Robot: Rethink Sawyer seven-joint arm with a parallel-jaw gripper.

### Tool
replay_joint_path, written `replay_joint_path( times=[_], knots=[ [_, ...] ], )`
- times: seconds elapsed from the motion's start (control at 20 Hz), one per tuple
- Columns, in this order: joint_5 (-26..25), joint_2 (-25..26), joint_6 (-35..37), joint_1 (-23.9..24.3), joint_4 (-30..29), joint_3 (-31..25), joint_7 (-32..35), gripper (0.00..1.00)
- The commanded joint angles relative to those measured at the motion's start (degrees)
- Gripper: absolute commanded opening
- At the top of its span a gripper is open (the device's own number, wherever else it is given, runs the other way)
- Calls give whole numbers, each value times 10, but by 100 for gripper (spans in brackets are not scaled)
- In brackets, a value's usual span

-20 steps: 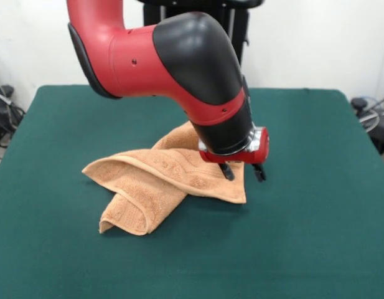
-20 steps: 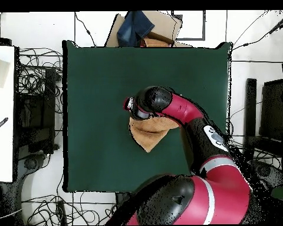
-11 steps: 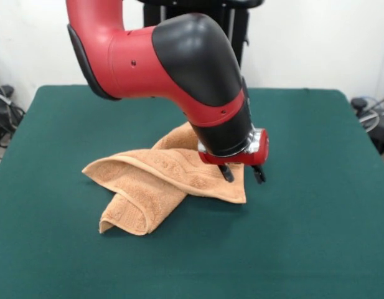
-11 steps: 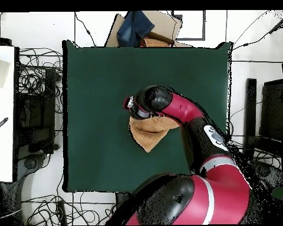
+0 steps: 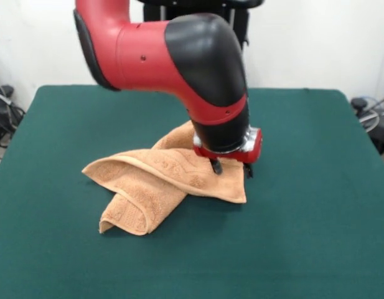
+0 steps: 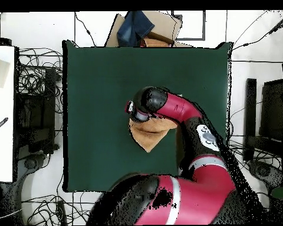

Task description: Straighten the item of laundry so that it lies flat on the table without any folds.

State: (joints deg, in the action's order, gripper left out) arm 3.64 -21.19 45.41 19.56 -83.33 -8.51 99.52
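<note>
The green surface lay bare on all sides of the folded towel; the hand, fingers spread, stood over its right edge.

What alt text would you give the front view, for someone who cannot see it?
A red and black robot arm reaches down, its open gripper over the right corner of a crumpled orange-tan towel. The towel lies folded over itself in the middle of a dark green table.
</note>
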Motion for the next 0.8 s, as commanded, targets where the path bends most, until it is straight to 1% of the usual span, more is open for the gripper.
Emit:
replay_joint_path(
  times=[0.05,0.15,0.2,0.35,0.45,0.5,0.7,0.75,0.8],
  knots=[
    [48,-21,51,-89,4,152,344,100],
    [61,-28,40,-96,-5,160,349,100],
    [69,-29,62,-106,-1,172,368,100],
    [79,-39,70,-103,-13,167,367,100],
    [71,-37,33,-63,-24,116,281,100],
    [62,-33,32,-59,-16,110,268,100],
    [55,-37,35,-46,-19,91,257,100],
    [56,-49,12,-53,-36,96,269,100],
    [56,-54,9,-52,-42,96,269,100]
  ],
)
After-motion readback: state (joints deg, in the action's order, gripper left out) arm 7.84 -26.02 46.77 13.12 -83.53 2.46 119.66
